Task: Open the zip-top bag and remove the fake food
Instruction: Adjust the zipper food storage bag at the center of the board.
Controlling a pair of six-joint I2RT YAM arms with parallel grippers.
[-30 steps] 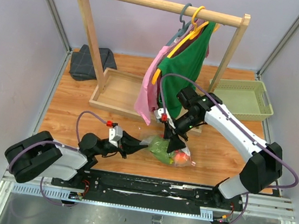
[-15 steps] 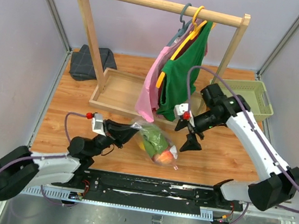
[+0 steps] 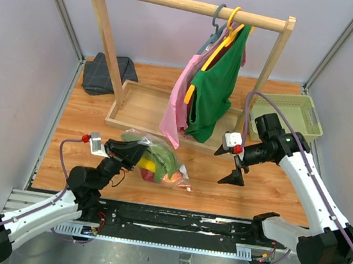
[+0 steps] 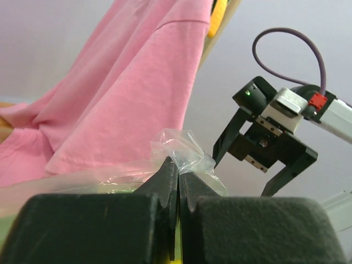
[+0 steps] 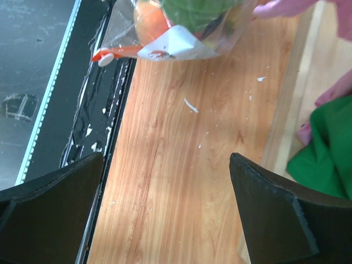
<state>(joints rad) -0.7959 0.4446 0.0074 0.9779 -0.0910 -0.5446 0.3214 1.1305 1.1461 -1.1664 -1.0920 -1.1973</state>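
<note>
**Figure. Materials and surface finishes on the wooden tabletop [image 3: 267,182].**
We note that the zip-top bag [image 5: 184,27] is thin clear plastic film, glossy and crinkled, around smooth, shiny plastic fake food [image 3: 160,159]. The tabletop shows satin wood grain, while the rack [image 3: 179,2] and tray [image 3: 142,105] are pale, matt wood. The pink garment [image 4: 126,82] and green garment [image 3: 211,98] are soft matt cloth. The left fingers [image 4: 88,225] look matt black and finely rough, and the basket [image 3: 288,117] is matt green plastic.

One zip-top bag [image 3: 156,143] hangs from the left gripper, its fake food [image 3: 163,159] too bunched to count. One wooden clothes rack [image 3: 186,4] carries at least two garments: one pink shirt [image 3: 178,106] and one green top [image 3: 211,104]. One green basket [image 3: 313,120], one folded grey cloth [image 3: 109,74]. Two robot arms: left arm [image 3: 45,206], right arm [image 3: 308,187].
</note>
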